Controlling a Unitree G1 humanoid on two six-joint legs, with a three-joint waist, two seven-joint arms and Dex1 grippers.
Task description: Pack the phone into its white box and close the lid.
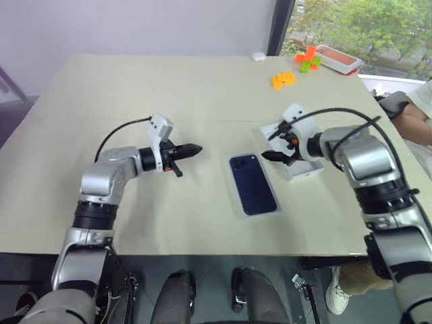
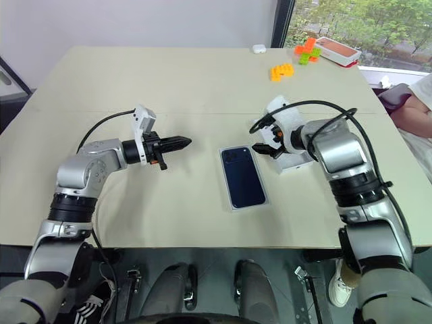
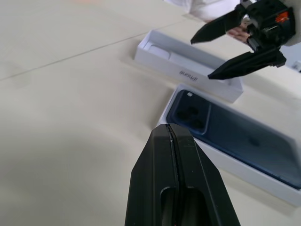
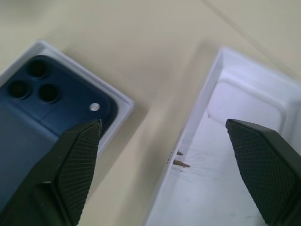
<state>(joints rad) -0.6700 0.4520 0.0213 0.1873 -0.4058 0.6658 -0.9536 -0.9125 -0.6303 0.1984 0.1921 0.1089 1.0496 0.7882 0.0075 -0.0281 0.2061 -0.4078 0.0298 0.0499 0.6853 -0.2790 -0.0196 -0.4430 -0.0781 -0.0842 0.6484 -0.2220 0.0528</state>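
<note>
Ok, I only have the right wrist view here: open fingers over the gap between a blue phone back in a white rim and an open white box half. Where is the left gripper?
Observer: The left gripper is shut with nothing in it. It hangs over bare table on the robot's left of the blue-backed piece, apart from it.
Operator: Anything else on the table?
Observer: Orange blocks and green blocks lie at the far right corner, beside a red-and-white case.
Operator: Anyone nearby?
Observer: A person's arm rests just past the table's right edge.
</note>
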